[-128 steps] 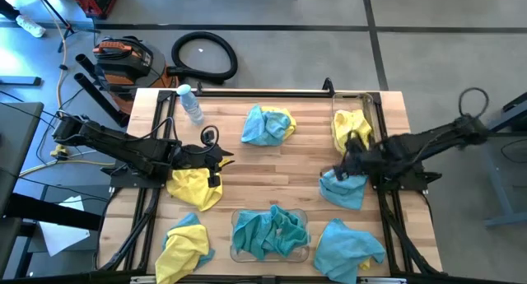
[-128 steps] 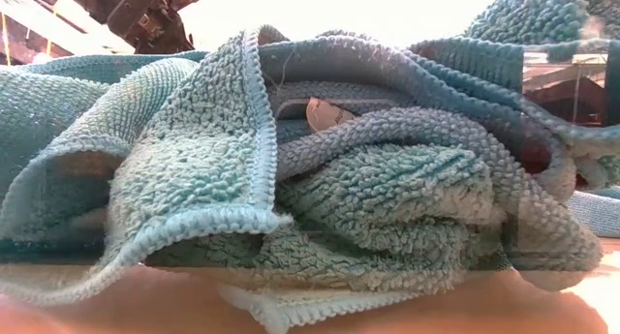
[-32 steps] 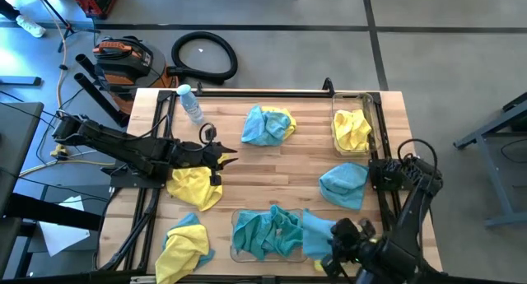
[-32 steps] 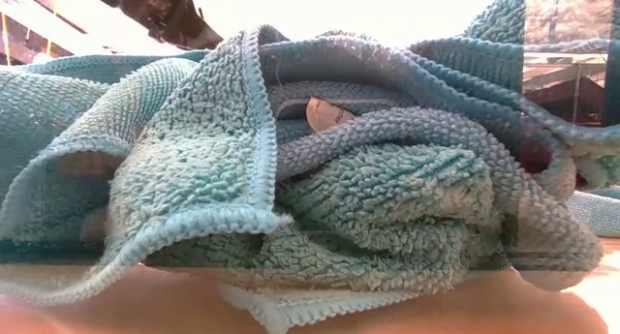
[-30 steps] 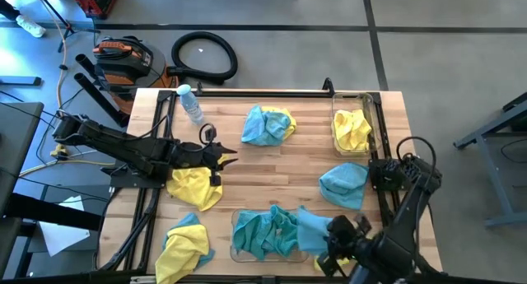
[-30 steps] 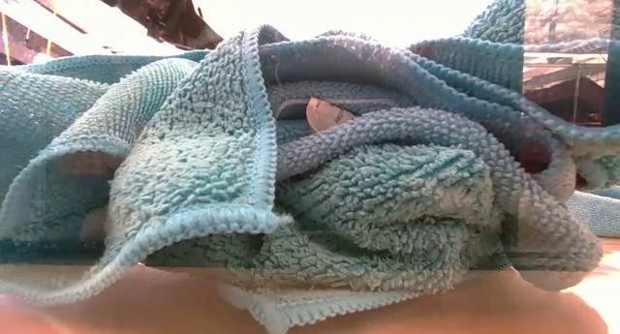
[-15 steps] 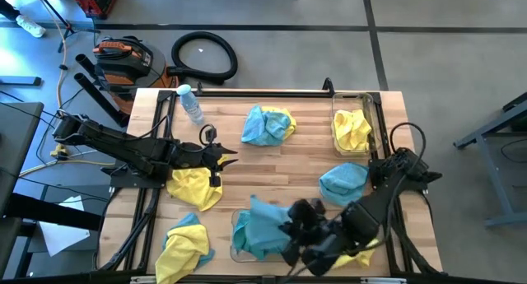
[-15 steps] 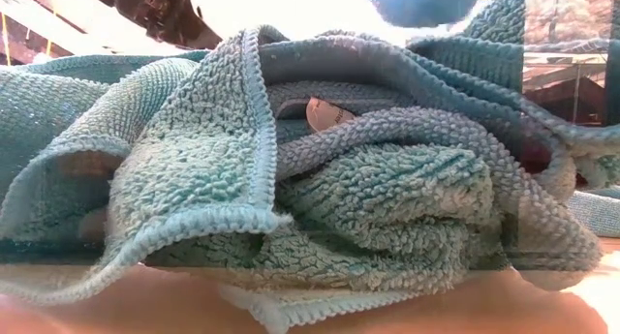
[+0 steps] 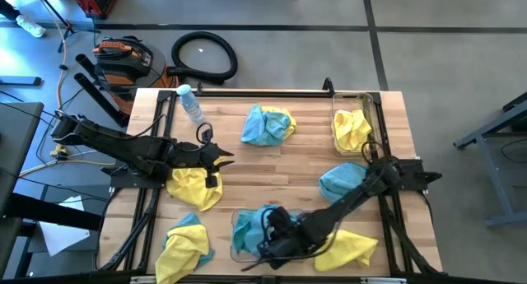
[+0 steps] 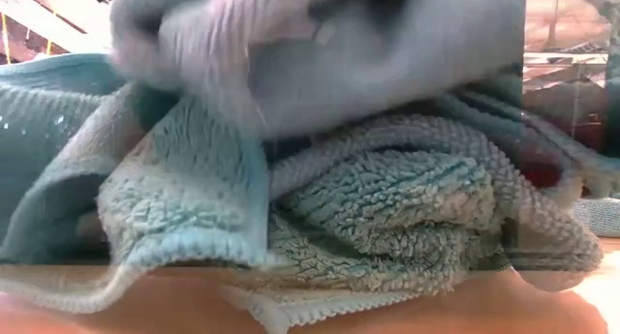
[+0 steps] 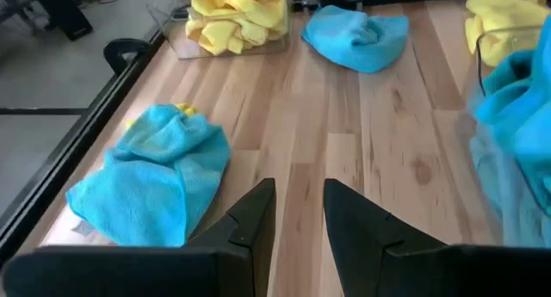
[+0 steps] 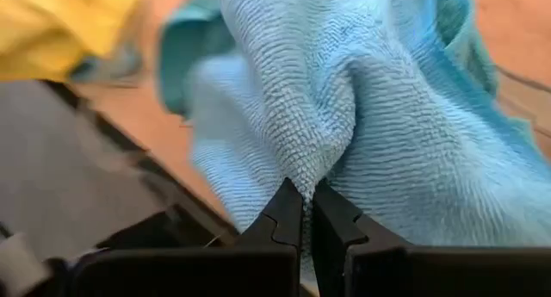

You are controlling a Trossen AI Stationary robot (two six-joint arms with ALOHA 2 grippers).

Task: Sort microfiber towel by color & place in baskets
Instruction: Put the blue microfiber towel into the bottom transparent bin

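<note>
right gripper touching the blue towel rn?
Touching. In the right wrist view the right gripper is pinched shut on a fold of the blue towel; the high view puts it over the front basket.

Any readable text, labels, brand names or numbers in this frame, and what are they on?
No text can be read in any view.
Water bottle: any label print is too small to read in the high view.
Orange and black device on the floor: any markings are too small to make out.
Teal towel shut in the right gripper: plain cloth, no tag showing.
Left gripper: open, no marking visible.
</note>
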